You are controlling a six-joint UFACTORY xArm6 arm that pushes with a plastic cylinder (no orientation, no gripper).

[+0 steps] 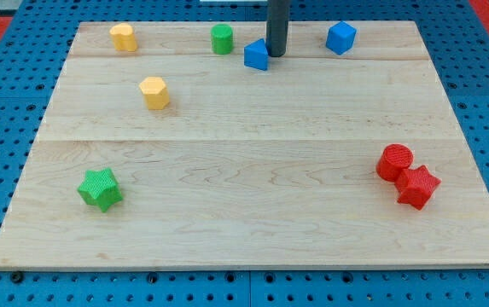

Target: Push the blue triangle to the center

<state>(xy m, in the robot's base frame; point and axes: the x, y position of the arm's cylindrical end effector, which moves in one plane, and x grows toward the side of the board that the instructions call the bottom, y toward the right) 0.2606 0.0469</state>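
You see my tip (276, 55) touching the right side of the blue triangle (256, 55), near the board's (244, 230) top edge. There are no jaws, just a rod. Relative to the triangle: green cylinder (221, 39) just left, blue cube (341, 37) off right, yellow blocks (124, 37) (154, 92) farther left, green star (100, 188) lower left, red blocks (394, 162) (418, 187) lower right, touching.
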